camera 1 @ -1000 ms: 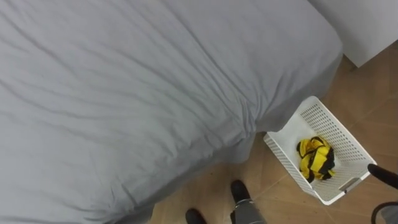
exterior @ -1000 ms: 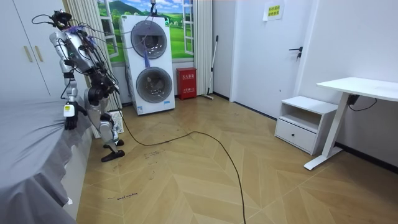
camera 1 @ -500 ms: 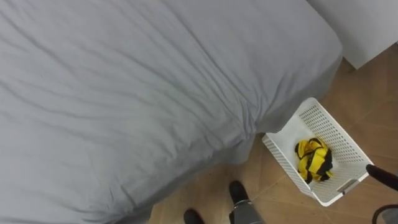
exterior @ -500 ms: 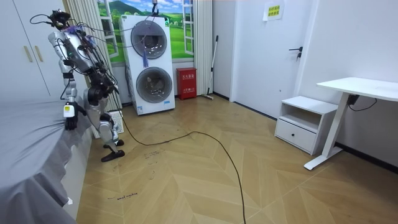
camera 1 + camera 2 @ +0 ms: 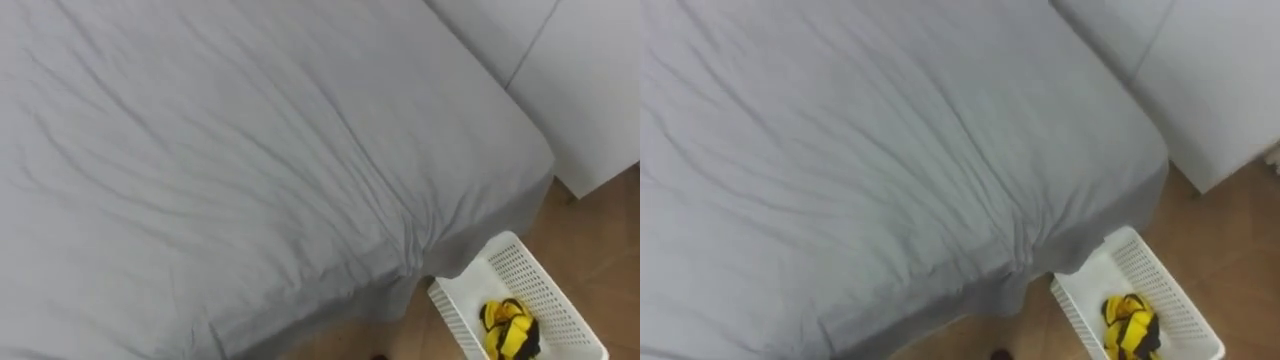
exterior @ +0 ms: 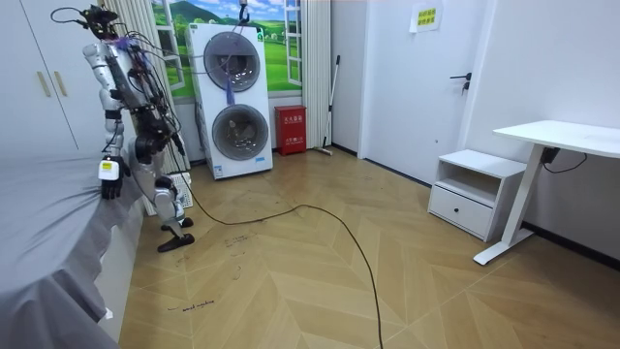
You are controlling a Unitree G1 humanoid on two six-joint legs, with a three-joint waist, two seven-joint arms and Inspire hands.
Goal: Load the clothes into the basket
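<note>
A white mesh basket (image 5: pixel 472 263) stands on the wooden floor at the bed's corner, at the lower right of the eye views. A crumpled yellow and black garment (image 5: pixel 505 328) lies inside it. The bed (image 5: pixel 250 170) under its creased grey sheet carries no clothes where I can see it. In the room view I stand upright at the bed's corner, with the basket (image 6: pixel 181 190) behind my legs. My left hand (image 6: pixel 108 182) hangs at my side, next to the sheet's edge and apart from the basket.
A white wardrobe (image 5: pixel 590 90) stands past the bed's far corner. A stacked washer and dryer (image 6: pixel 232 97) stand behind me by the window. A dark cable runs over the open parquet floor (image 6: pixel 320 271).
My torso has straightened in the room view. The eye view has lifted, so the basket slid toward the bottom edge and my feet left the picture. The garment stays in the basket.
</note>
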